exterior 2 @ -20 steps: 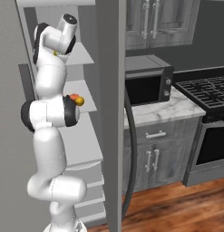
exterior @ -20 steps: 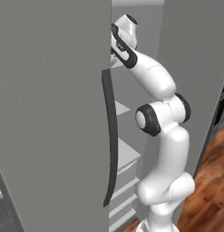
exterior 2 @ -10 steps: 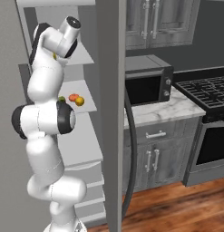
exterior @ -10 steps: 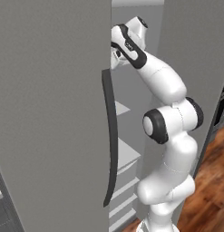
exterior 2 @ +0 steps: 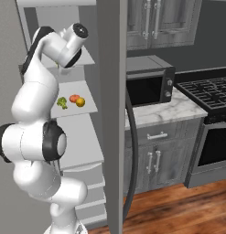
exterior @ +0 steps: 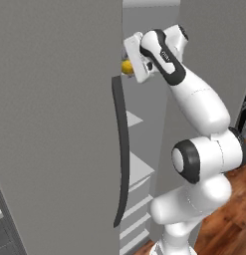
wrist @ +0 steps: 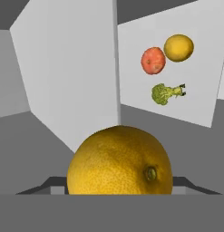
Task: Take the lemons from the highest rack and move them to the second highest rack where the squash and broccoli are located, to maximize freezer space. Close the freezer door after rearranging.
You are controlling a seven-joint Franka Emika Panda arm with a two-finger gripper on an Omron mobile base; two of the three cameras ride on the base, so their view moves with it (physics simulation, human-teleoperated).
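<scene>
Nearest in the hand view, a bright yellow, dimpled round lemon (wrist: 120, 161) sits clasped between the tips of the hand (wrist: 120, 188); in the left base view the same fruit (exterior: 127, 67) shows at the white hand (exterior: 134, 62), raised high just inside the open freezer beside the long dark curved door handle (exterior: 122, 154). Farther off, on the white second-highest rack (exterior 2: 89, 107), lie a small green broccoli floret (wrist: 165, 94), a round orange-red squash (wrist: 153, 60) and a second yellow lemon (wrist: 178, 47), close together.
</scene>
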